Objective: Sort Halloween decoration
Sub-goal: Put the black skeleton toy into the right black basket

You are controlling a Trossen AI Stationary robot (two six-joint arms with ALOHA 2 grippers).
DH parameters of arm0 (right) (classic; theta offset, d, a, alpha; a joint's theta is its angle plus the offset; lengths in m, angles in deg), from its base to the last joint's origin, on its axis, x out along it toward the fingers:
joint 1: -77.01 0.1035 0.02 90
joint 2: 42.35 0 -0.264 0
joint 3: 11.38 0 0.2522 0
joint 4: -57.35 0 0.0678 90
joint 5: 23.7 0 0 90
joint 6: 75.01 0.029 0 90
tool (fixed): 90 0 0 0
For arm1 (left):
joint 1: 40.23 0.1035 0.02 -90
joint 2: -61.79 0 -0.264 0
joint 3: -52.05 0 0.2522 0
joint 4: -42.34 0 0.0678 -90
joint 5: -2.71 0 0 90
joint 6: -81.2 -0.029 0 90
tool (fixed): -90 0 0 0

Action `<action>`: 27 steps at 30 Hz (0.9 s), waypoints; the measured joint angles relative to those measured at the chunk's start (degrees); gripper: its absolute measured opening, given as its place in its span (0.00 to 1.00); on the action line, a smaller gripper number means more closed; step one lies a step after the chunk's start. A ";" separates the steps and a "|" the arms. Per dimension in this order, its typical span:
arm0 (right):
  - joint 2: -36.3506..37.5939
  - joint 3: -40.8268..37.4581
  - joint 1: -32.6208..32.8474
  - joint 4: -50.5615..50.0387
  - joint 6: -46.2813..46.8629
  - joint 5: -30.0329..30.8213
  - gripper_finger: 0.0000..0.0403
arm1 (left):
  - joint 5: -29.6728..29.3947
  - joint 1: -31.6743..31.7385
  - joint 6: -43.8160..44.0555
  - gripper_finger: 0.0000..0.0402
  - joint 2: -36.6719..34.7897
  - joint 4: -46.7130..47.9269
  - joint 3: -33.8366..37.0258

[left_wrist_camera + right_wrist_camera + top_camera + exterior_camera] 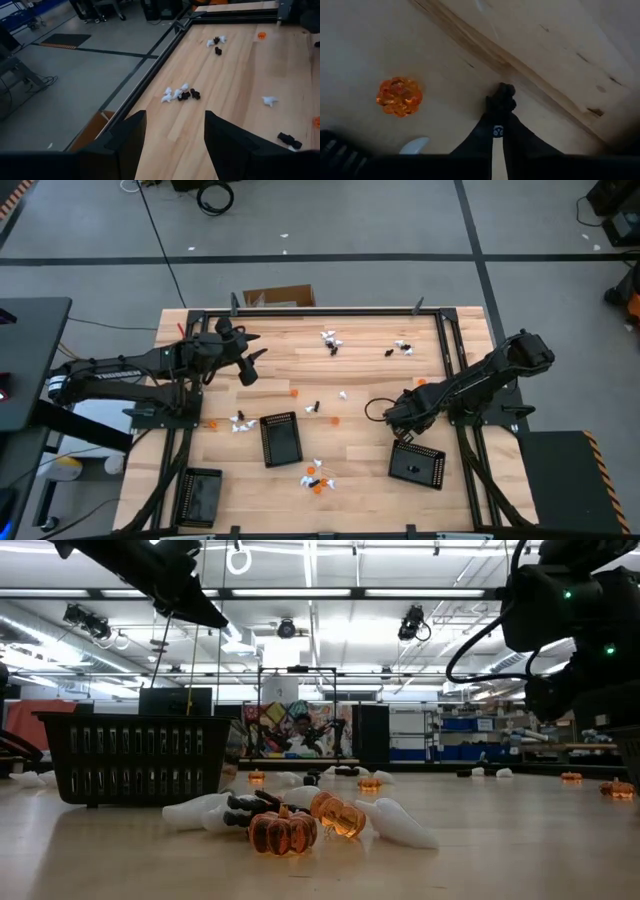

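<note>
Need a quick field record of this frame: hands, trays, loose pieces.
right hand: shut on a black piece, low over the table, just above the right tray
left hand: open, empty, raised at the table's left
trays: three black; middle tray, left tray at the near edge
loose pieces: white-black cluster at the far side; orange pumpkin beside the right hand; mixed pile near the front
sorting: most pieces not yet in trays

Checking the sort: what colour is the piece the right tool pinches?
Black piece, clearest in the right wrist view.
</note>
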 joint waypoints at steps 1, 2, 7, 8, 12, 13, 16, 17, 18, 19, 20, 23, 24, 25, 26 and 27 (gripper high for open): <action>0.04 0.19 -0.22 -2.39 -0.33 1.57 0.06 | 0.00 0.00 -0.26 0.52 0.00 -0.07 0.00; 0.35 0.72 -0.61 -4.99 -0.65 2.56 0.06 | 0.00 0.00 -0.58 0.52 0.00 -0.06 0.00; 4.45 6.24 -1.97 -9.87 -5.06 4.39 0.06 | 0.00 0.00 -0.75 0.52 0.01 -0.06 0.00; 5.49 7.51 -1.96 -9.66 -6.49 4.45 0.06 | 0.00 0.00 -0.75 0.52 0.02 -0.07 0.00; 9.53 12.53 0.10 -9.43 -9.18 2.74 0.08 | 0.00 0.00 -0.75 0.52 0.02 -0.16 0.00; 10.42 13.88 1.32 -8.73 -9.30 2.31 0.08 | 0.00 0.00 -0.75 0.52 0.00 -0.16 0.00; 12.26 16.82 6.36 -5.01 -8.14 2.05 0.08 | 0.01 0.00 -0.39 0.52 0.01 0.18 0.00; 12.23 17.09 8.33 -3.56 -7.23 1.73 0.08 | 0.02 0.00 -0.28 0.52 0.00 0.35 0.00; 12.05 17.12 10.18 -1.61 -5.97 0.97 0.09 | 0.02 0.00 -0.05 0.52 0.02 0.56 0.00; 11.68 17.11 11.97 0.13 -4.54 -0.12 0.09 | 0.02 0.00 0.20 0.52 0.02 0.72 0.00; 11.07 17.10 13.75 1.27 -3.05 -1.03 0.09 | 0.02 0.00 0.40 0.52 0.02 0.64 0.00; 7.94 16.93 18.64 1.59 1.41 -1.76 0.09 | 0.02 0.00 0.54 0.52 0.09 -0.15 0.00; 6.80 16.93 19.97 1.66 2.30 -1.76 0.10 | 0.02 0.00 0.57 0.52 0.09 -0.52 0.00; 5.75 16.93 21.09 1.85 3.14 -1.78 0.11 | 0.02 0.00 0.59 0.52 0.10 -0.93 0.00; 4.62 16.93 21.93 1.94 4.08 -1.80 0.12 | 0.02 0.00 0.63 0.52 0.11 -1.39 0.00; 3.51 16.93 22.59 1.92 5.05 -1.91 0.13 | 0.04 0.00 0.76 0.52 0.11 -1.82 0.00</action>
